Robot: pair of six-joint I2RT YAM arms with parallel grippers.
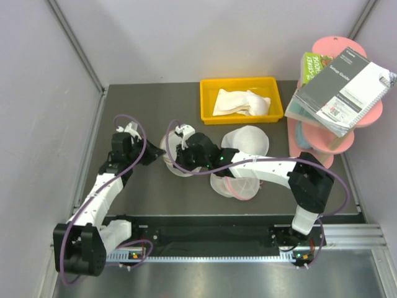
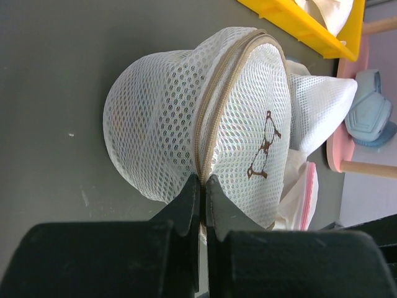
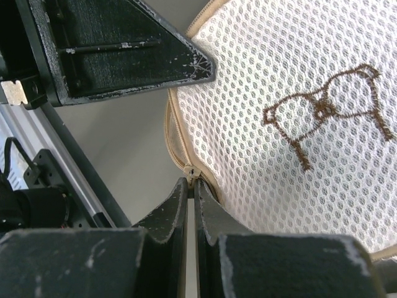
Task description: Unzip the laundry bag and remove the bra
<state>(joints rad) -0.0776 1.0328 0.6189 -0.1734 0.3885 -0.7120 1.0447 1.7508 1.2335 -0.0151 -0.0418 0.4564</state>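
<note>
The laundry bag (image 1: 172, 165) is a round white mesh pod with a beige zip rim and a brown bra mark (image 2: 263, 146). It stands on edge on the table between my two grippers. My left gripper (image 2: 203, 181) is shut on the beige rim (image 2: 211, 105) at the bag's near edge. My right gripper (image 3: 193, 183) is shut on the small zipper pull (image 3: 195, 172) on the rim, beside the marked face (image 3: 298, 124). The zip looks closed along the part I can see. The bra is hidden.
A pink-rimmed mesh bag (image 1: 236, 184) and a plain white mesh bag (image 1: 248, 139) lie just right of the laundry bag. A yellow tray (image 1: 239, 116) with white cloth sits at the back. A pink shelf stand (image 1: 338, 143) with books stands at the right.
</note>
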